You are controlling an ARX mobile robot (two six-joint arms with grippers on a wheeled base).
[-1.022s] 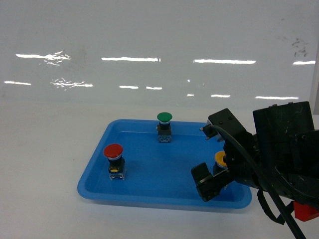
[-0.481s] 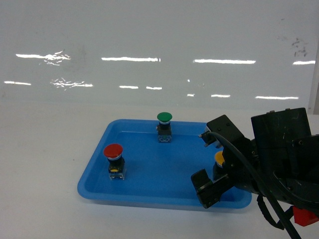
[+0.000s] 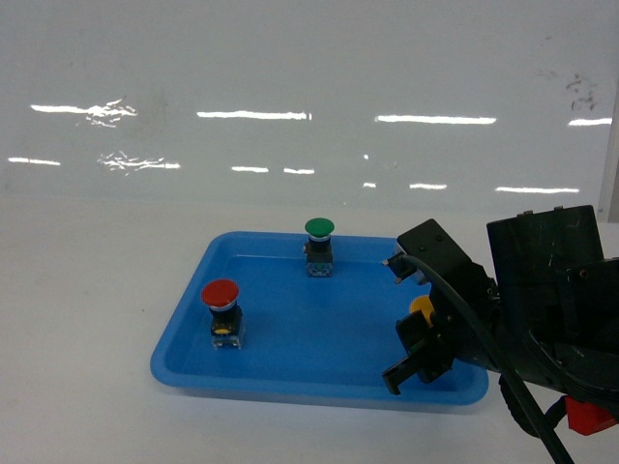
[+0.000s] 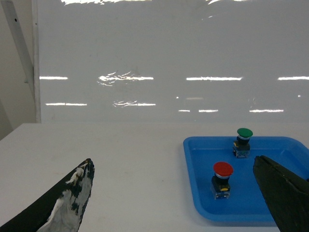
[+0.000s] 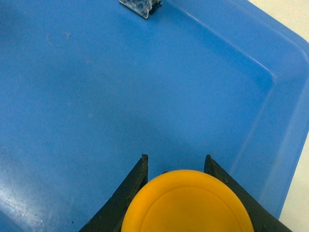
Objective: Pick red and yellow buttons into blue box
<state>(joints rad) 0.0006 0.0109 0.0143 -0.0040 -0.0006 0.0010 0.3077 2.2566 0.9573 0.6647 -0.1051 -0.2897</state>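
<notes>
The right pincer [image 5: 176, 162] grips the yellow button [image 5: 187, 202] in the tray [image 3: 290, 372], red button [image 3: 221, 294] well to its left, neither boxed yet.

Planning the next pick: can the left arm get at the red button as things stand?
Probably yes. The red button stands upright in the blue tray with bare tray around it, and the open left gripper has nothing before it. The right gripper is busy at the yellow button, well aside.
</notes>
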